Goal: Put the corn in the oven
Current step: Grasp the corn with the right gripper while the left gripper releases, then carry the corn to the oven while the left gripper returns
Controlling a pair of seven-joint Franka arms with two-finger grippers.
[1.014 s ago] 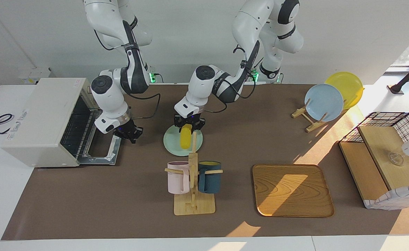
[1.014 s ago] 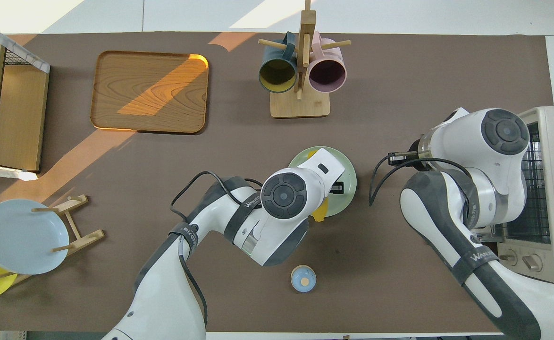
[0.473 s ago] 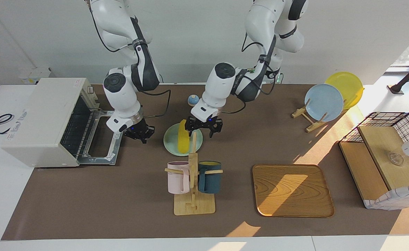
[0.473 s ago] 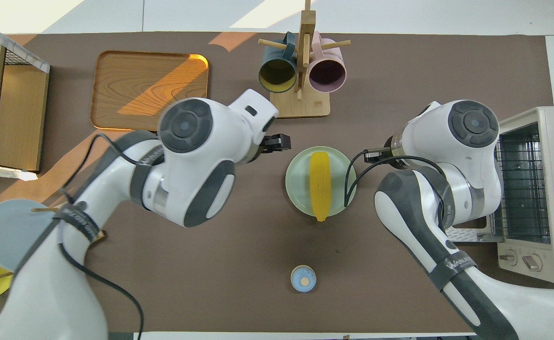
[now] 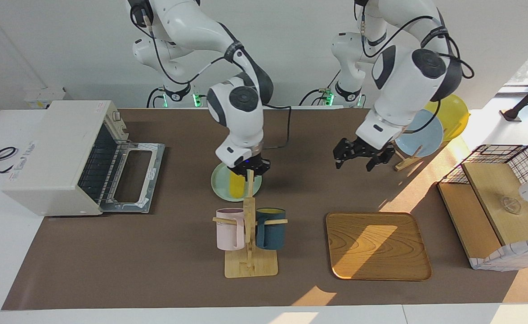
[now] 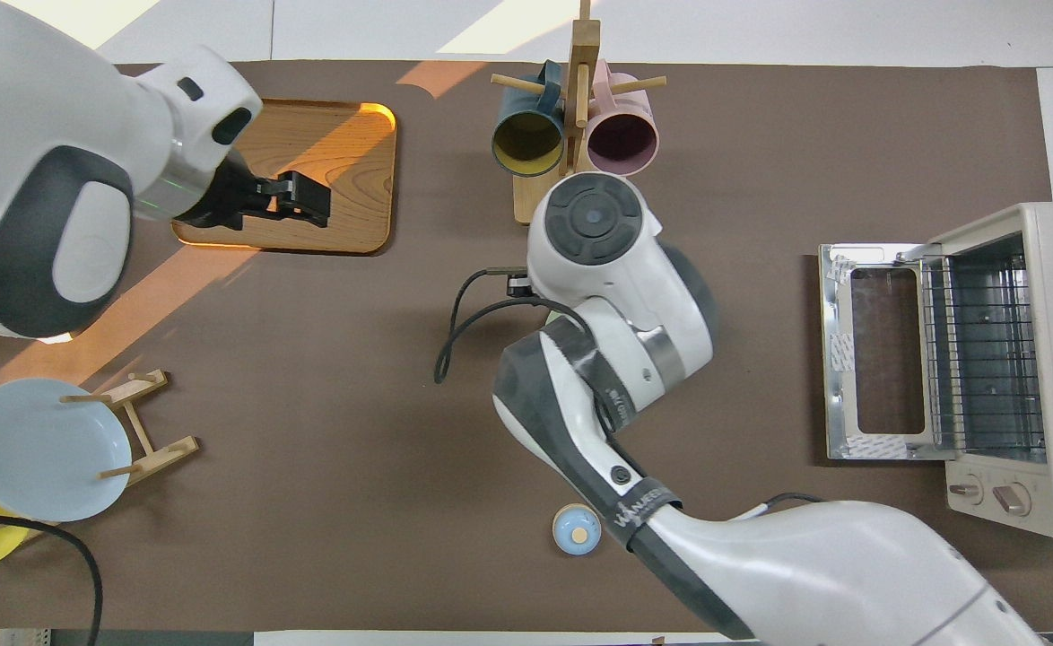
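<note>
The yellow corn [image 5: 236, 184] lies on a pale green plate [image 5: 221, 185] in the middle of the table. My right gripper [image 5: 248, 173] is low by the corn's end farther from the robots; in the overhead view the right arm hides both corn and plate. The white oven [image 5: 52, 153] stands at the right arm's end of the table with its glass door [image 5: 131, 176] dropped flat and its wire rack [image 6: 984, 359] showing. My left gripper [image 5: 357, 156] hangs open and empty, high over the mat near the wooden tray [image 6: 248, 135].
A mug rack [image 5: 249, 234] with a pink and a dark blue mug stands just farther from the robots than the green plate. A plate stand [image 5: 419, 130] with blue and yellow plates and a wire basket shelf [image 5: 493, 202] occupy the left arm's end. A small blue cap [image 6: 576, 529] lies near the robots.
The left gripper let go of the corn onto the green plate, opened and rose away toward its own end. The right arm swung from the oven door to over the corn.
</note>
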